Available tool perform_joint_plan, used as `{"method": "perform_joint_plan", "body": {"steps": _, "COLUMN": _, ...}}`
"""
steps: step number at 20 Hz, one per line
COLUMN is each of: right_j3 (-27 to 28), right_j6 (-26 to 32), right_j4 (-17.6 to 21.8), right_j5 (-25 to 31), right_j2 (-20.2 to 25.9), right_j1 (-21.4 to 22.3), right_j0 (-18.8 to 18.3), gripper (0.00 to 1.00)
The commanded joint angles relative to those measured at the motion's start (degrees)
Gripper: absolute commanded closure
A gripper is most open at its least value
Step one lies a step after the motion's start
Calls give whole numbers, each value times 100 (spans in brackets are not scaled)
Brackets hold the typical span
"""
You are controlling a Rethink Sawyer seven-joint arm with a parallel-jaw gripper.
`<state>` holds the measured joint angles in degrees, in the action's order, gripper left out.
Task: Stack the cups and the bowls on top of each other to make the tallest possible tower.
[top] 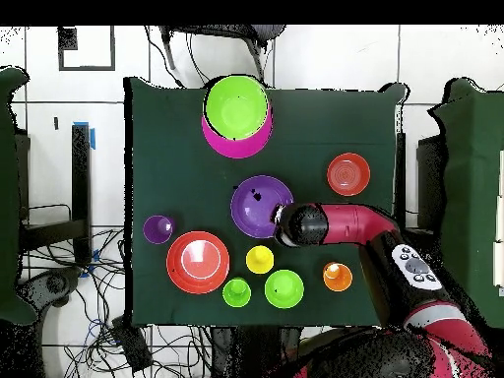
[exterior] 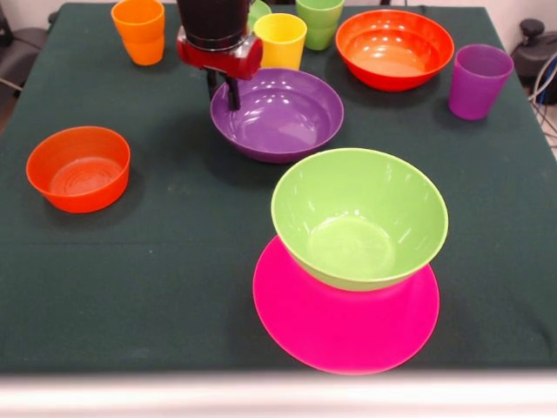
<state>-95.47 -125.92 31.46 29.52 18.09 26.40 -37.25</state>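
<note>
The tower [exterior: 352,261] so far is two pieces: the light green bowl [exterior: 359,216] sits upright on the large pink plate [exterior: 345,315], glossy, at the worktop [exterior: 174,261] edge farthest from the robot's base.

Taking the purple bowl [exterior: 278,113] as landmark, the tower lies just beyond it, away from the base. The purple bowl is wide, upright and empty, near the worktop's middle.

In the front view, a small orange-red bowl [exterior: 79,168] stands well apart to its left. A larger orange-red bowl [exterior: 394,49] and the purple cup [exterior: 479,81] are to its right. The yellow cup [exterior: 279,40] stands just behind it, the orange cup [exterior: 139,30] farther left, and the green cup [exterior: 319,22] right of the yellow.

The arm comes in from the base side. The tool [exterior: 224,90] hangs vertical at the purple bowl's rim, its dark fingers [exterior: 233,93] side by side; whether released or clenched I cannot tell.
</note>
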Motion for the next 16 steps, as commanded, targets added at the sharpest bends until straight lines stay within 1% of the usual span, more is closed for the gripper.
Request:
{"method": "perform_joint_plan", "body": {"steps": 1, "right_j3": 276, "right_j6": 1063, "right_j4": 485, "right_j5": 27, "right_j2": 434, "right_j1": -244, "right_j0": 68, "gripper": 100}}
{"method": "perform_joint_plan", "body": {"steps": 4, "right_j3": 229, "right_j6": 1088, "right_j4": 386, "right_j5": 50, "right_j2": 537, "right_j1": -209, "right_j0": -35, "gripper": 100}}
{"method": "perform_joint_plan", "body": {"steps": 8, "right_j3": 74, "right_j6": 1189, "right_j4": 224, "right_j5": 252, "right_j2": 728, "right_j1": 24, "right_j0": -133, "gripper": 100}}
{"method": "perform_joint_plan", "body": {"steps": 10, "right_j3": -13, "right_j6": 1191, "right_j4": 210, "right_j5": 212, "right_j2": 824, "right_j1": 105, "right_j0": -177, "gripper": 100}}
{"method": "perform_joint_plan", "body": {"steps": 16, "right_j3": -334, "right_j6": 1086, "right_j4": 5, "right_j5": 439, "right_j2": 1085, "right_j1": 700, "right_j0": -192, "gripper": 100}}
